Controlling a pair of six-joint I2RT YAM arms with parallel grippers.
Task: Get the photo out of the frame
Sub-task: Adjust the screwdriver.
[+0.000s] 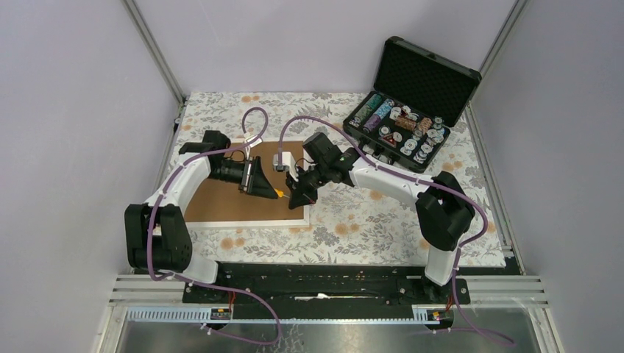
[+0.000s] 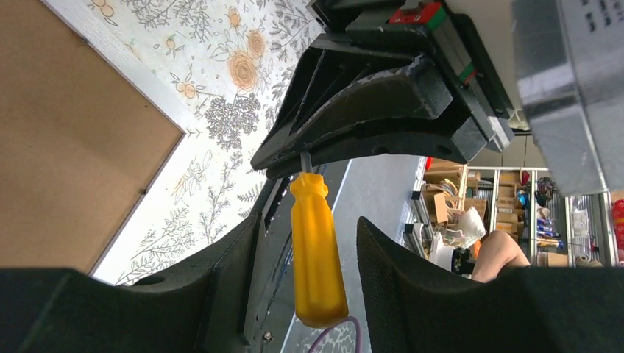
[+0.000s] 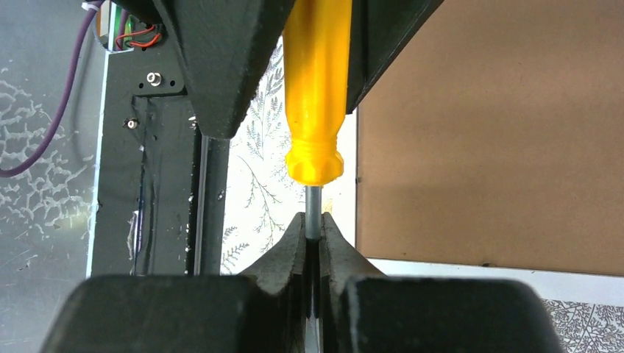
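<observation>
A large rectangular picture frame (image 1: 221, 198) with a narrow white border is laid face down on a floral-patterned surface (image 1: 353, 220), its brown fibreboard back turned up. The photo is hidden beneath that back and cannot be seen in any view.

Above the right part of the frame, a screwdriver (image 2: 316, 250) with a yellow plastic handle and a grey metal shaft is held in the air between the two hands. The right hand (image 3: 313, 220) is clamped tight on the shaft just past the handle, and the blade's tip is hidden between its fingers. The left hand (image 2: 309, 219) is parted around the handle, with a narrow gap seen on either side in the left wrist view.

From above, part of the frame's left side and far edge is covered by the left arm (image 1: 188, 176). Beyond the frame's far right corner, a black foam-lined case (image 1: 427, 73) of poker chips is stood open.
</observation>
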